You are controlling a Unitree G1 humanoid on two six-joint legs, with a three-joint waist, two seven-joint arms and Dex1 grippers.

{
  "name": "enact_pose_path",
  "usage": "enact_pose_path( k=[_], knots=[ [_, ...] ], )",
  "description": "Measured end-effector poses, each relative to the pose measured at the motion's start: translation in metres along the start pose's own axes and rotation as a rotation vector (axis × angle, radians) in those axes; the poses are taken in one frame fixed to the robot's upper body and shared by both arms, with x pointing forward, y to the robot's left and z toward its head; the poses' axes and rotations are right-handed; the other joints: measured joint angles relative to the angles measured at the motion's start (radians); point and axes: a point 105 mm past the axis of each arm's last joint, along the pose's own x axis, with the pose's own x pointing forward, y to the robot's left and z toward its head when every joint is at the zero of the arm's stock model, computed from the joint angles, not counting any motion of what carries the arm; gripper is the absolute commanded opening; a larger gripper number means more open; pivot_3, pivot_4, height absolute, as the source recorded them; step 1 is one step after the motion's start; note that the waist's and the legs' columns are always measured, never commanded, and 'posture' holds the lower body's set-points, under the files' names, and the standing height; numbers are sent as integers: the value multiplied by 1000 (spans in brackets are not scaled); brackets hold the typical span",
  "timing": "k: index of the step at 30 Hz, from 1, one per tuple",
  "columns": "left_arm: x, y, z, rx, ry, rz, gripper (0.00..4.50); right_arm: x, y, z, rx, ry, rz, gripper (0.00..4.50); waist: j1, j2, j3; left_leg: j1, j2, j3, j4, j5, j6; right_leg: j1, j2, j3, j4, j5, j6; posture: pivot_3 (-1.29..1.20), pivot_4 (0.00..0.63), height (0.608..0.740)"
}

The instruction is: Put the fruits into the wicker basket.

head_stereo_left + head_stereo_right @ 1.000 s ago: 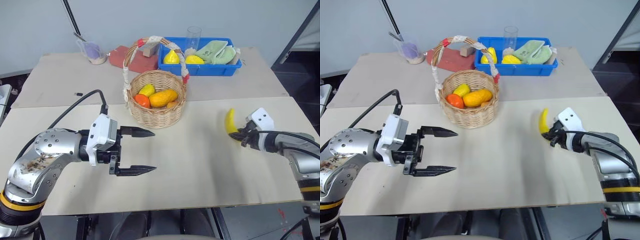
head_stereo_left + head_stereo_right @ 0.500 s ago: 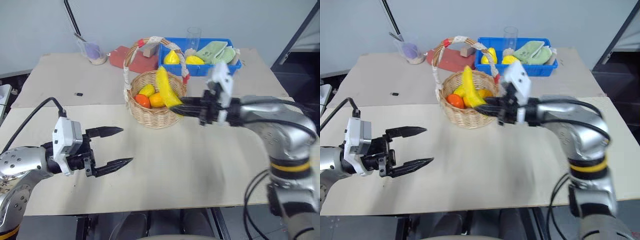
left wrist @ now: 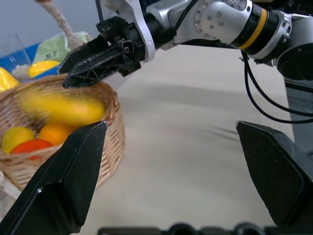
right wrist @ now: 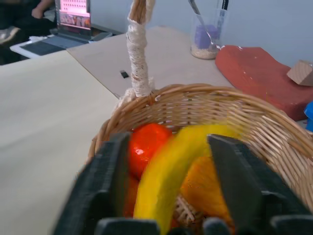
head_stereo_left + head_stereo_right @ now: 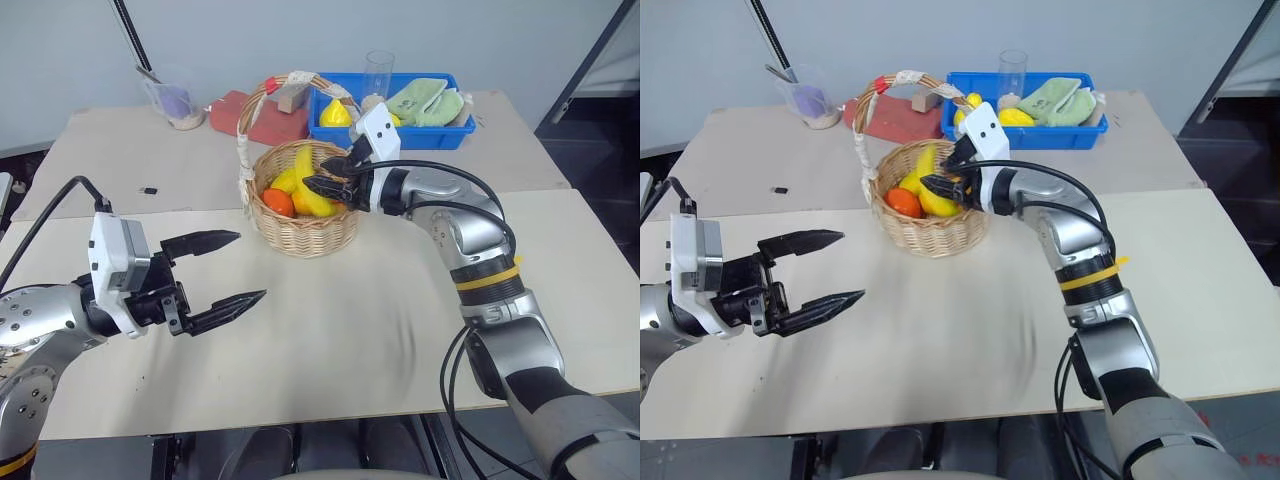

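1. The wicker basket (image 5: 305, 215) stands on the table (image 5: 400, 300), near its middle, with its tall arched handle (image 5: 262, 95) rising over it.
2. The right pincer (image 5: 322, 178) reaches in level over the basket's rim, fingers pointing at the fruit inside.
3. In the right wrist view its two black fingers (image 4: 113, 171) stand apart on either side of the banana (image 4: 171, 166), with a gap showing between each finger and the fruit; the pincer is open and grips nothing.
4. The banana lies in the basket, blurred, slanting across the other fruit.
5. The orange-yellow mango-like fruit (image 4: 208, 188) sits in the basket under and beside the banana.
6. A small red-orange fruit (image 5: 279, 201) and a small yellow fruit (image 5: 284, 180) are also in the basket, on the robot's left side of it.
7. The left pincer (image 5: 232, 270) hovers over the bare table, well apart from the basket, fingers spread wide and empty.
8. Behind the basket a blue bin (image 5: 440, 135) holds yellow pear-shaped fruits (image 5: 335, 113) and a green cloth (image 5: 428, 100).
9. A red cloth (image 5: 258, 118) lies next to the bin.
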Motion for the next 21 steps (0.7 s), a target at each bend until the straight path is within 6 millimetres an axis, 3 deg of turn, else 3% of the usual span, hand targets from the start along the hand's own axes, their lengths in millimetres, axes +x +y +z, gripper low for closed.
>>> enact_pose_path(
  k=[5,8,10,14,21],
  knots=[
    [3,4,2,2,-12,-1,4500,-25,28,2,-30,-16,134,3572,4,0,0,-8,0,0,1,1,-1,-6,0,-1,1,1,-1,0,150,740],
    [5,6,2,1,-15,-5,4500,-47,34,-3,-61,8,143,3572,6,0,0,-8,0,0,1,1,-1,-6,0,-1,1,1,-1,0,150,740],
    [5,8,2,-1,-15,-2,4500,-62,27,-10,-70,27,78,3572,6,0,0,-7,0,0,1,1,-1,-6,0,-1,0,1,-1,0,150,740],
    [8,8,3,5,-17,-18,4500,-72,1,-10,-54,-4,-133,3572,0,0,0,-7,1,1,1,1,-2,-7,1,0,1,1,-2,0,150,740],
    [14,13,3,3,-21,-30,4500,-53,-37,-15,-19,-40,-313,3572,-3,0,0,-6,1,2,1,5,-9,-7,3,0,1,2,-3,0,150,740]
  ],
)
